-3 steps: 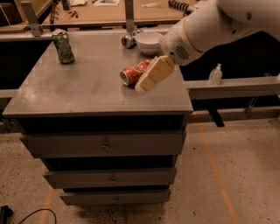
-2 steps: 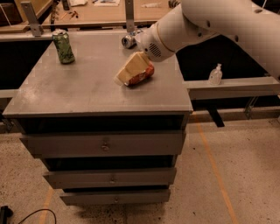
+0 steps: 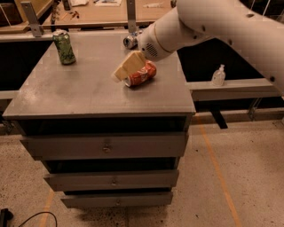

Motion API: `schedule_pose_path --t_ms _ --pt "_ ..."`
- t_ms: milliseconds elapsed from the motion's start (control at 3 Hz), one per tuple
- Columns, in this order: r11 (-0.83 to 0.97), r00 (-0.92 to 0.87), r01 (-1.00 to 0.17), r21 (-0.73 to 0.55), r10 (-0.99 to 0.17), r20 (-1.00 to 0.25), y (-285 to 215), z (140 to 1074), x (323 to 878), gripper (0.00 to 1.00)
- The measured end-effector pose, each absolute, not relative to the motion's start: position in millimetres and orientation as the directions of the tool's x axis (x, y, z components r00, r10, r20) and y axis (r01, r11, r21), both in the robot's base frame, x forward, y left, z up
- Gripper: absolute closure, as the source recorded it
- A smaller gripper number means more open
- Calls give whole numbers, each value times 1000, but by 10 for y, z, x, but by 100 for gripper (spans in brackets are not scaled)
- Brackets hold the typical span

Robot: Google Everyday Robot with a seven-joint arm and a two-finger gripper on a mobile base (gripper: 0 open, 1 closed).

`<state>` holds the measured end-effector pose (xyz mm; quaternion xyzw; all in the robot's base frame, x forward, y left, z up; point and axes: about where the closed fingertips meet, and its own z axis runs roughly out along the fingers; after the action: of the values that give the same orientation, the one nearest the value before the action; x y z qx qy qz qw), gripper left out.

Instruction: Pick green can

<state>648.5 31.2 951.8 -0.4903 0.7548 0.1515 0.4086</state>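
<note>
The green can [image 3: 64,47] stands upright at the far left corner of the grey cabinet top [image 3: 71,95]; it has a green speckled body and a silver rim. My gripper [image 3: 123,70], tan-fingered at the end of the white arm, hovers over the middle of the top, well to the right of the green can. It sits just in front of the crushed red-orange can [image 3: 142,74], which lies on its side. Nothing is in the gripper.
A small silver can [image 3: 130,41] lies at the back edge, partly behind the arm. The cabinet has drawers [image 3: 106,146] below. A wooden bench [image 3: 111,11] runs behind. A small clear bottle [image 3: 218,75] stands on a ledge to the right.
The arm has swung left across the cabinet top, bringing the gripper from the right side past the crushed can towards the middle. The cans have not moved.
</note>
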Motion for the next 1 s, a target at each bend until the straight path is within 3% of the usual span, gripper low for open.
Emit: schedule_pose_path --t_ms 667,1000 --pt "515 -169 -842 -164 -539 -825 957 9292 7597 0" --pt "435 -172 -896 -89 -525 -833 1458 8911 7922 0"
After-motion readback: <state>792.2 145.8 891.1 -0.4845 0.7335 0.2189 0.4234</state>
